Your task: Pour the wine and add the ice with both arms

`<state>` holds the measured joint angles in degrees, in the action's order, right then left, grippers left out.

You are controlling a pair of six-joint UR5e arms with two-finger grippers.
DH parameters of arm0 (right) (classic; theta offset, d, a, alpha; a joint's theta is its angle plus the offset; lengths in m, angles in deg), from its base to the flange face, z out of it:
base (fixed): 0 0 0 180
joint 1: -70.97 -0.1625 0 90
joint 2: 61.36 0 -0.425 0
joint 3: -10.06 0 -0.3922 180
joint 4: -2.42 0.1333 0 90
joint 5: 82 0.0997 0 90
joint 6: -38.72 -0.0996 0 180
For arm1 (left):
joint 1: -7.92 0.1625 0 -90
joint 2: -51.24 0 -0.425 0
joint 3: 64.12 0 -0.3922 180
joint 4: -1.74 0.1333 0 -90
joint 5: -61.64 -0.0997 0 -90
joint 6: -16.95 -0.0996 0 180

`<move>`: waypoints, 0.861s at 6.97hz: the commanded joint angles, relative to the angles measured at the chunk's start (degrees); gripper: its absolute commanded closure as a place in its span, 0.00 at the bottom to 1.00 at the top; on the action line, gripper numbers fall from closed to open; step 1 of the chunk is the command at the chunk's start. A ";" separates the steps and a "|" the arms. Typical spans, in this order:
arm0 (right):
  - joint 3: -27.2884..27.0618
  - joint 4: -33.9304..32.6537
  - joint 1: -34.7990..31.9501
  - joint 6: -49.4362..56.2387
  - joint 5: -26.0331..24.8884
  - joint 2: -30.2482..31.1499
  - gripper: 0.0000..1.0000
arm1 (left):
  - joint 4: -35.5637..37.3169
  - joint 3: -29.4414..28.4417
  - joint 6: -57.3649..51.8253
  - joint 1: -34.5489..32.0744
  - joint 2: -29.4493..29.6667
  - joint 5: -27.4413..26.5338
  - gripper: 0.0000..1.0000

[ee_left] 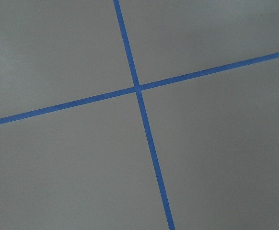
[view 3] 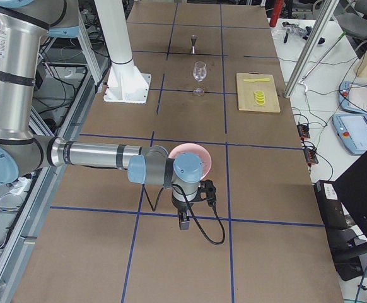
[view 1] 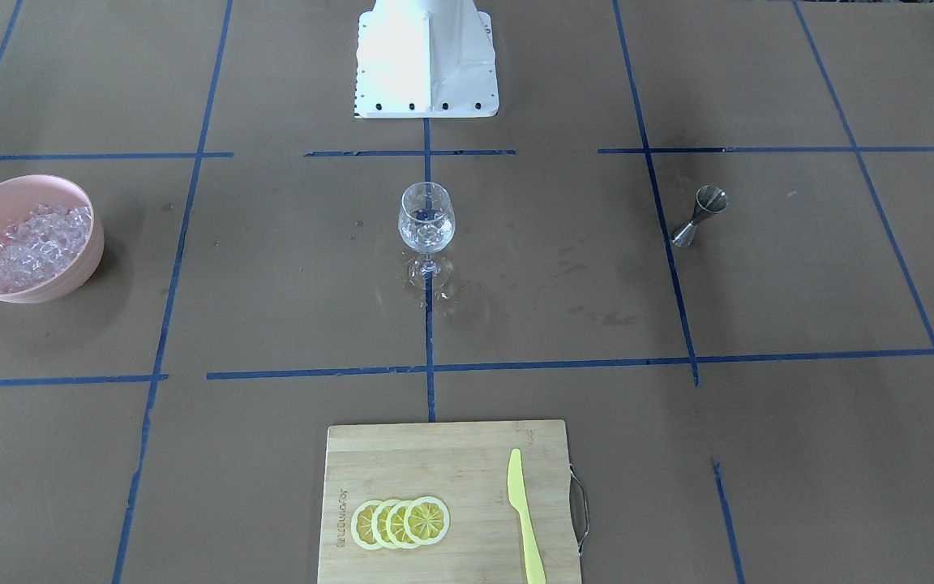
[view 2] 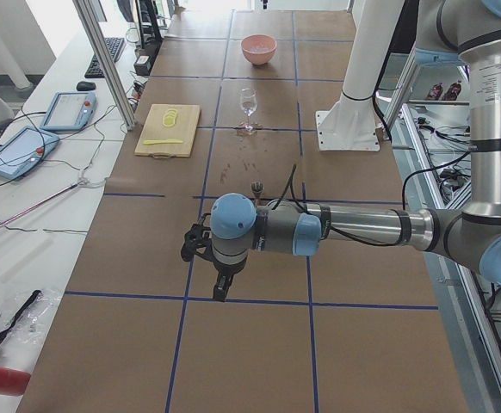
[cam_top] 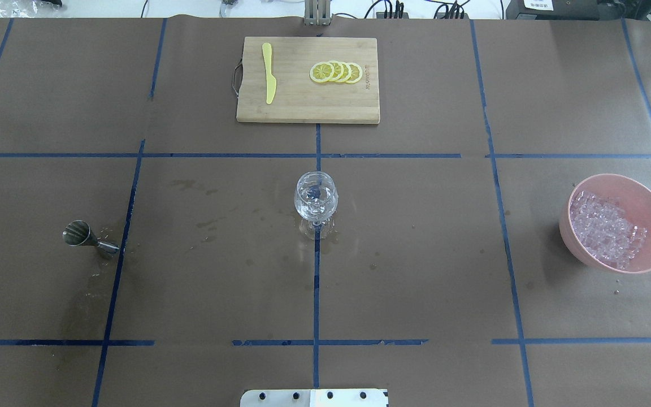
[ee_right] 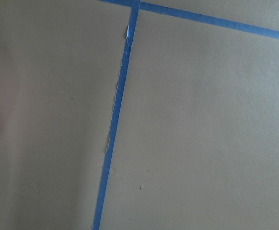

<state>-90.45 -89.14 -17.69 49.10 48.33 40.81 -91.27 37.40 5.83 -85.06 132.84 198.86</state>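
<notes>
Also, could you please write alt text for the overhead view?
A clear wine glass stands at centre; a pink bowl of ice sits right, a steel jigger left, a cutting board with lemon slices and yellow knife beyond.

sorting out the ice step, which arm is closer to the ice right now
Right. The right tool hangs just past the bowl of ice, toward that end of the table. The left tool is at the opposite end, beyond the jigger.
</notes>
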 commanded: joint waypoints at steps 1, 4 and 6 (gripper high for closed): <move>-0.40 0.16 -0.02 -1.59 0.27 -0.14 0.00 | -0.06 0.25 -0.04 -0.01 -1.26 0.07 0.00; -0.31 0.16 -0.02 -1.50 0.27 -0.14 0.00 | -0.06 0.07 -0.04 -0.01 -1.27 0.07 0.00; -0.31 0.16 -0.02 -1.50 0.70 -0.05 0.00 | -0.06 0.07 -0.04 0.08 -1.36 0.07 0.00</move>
<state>-90.76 -88.98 -17.72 47.59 48.75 40.73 -91.33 37.49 5.79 -85.01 131.55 198.92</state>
